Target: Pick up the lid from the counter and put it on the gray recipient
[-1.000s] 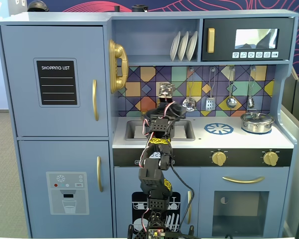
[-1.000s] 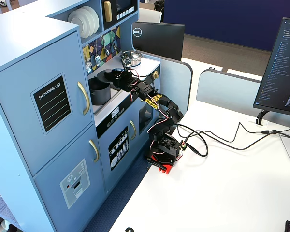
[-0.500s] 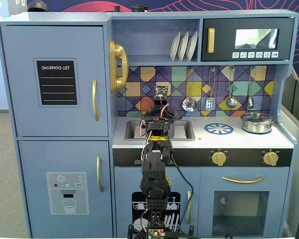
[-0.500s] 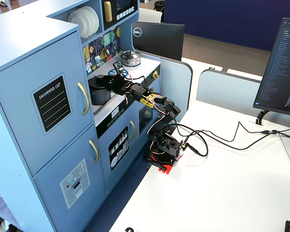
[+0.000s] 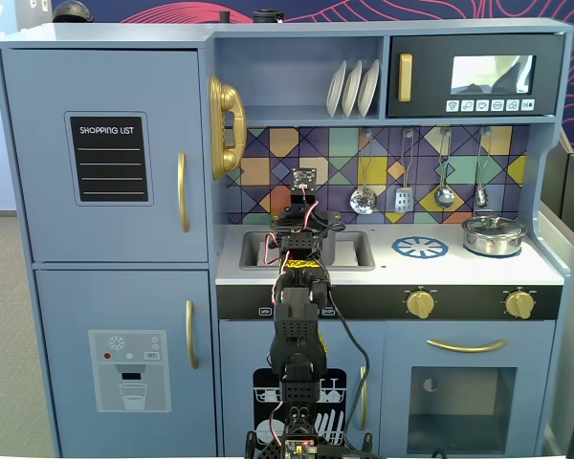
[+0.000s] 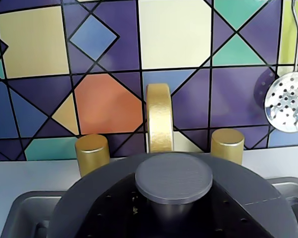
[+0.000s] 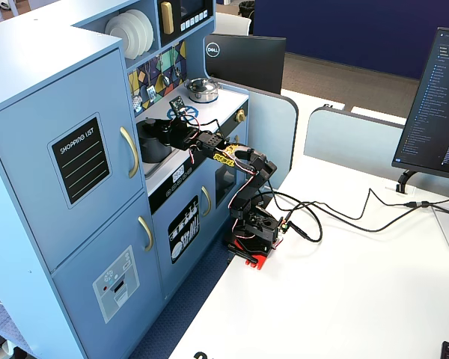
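The hand (image 7: 165,129) reaches over the sink (image 5: 356,251) of a toy kitchen, its fingers closed round the lid's knob (image 6: 173,179), as far as the wrist view shows; the black fingers themselves are in sight there, on both sides beneath the knob. The lid (image 6: 238,188), a matte dark gray disc with a flat round knob of finely ribbed plastic, fills the bottom of the wrist view. In a fixed view the gray pot (image 7: 151,142), a tall cylinder, stands in the sink directly under the hand; whether the lid rests on its rim or hangs just above cannot be told. Behind the lid rise a brushed gold faucet (image 6: 159,118) and two stubby gold taps (image 6: 92,152), set against a backsplash (image 6: 104,59) of purple, orange, cream and teal tiles outlined in black. A perforated steel skimmer (image 6: 289,101) hangs at right. On the pale counter (image 5: 383,273), a shiny silver pot (image 5: 494,234) sits beside a blue-and-white burner print (image 5: 420,248). The black arm (image 5: 297,325) climbs from its base in front of the cabinet.
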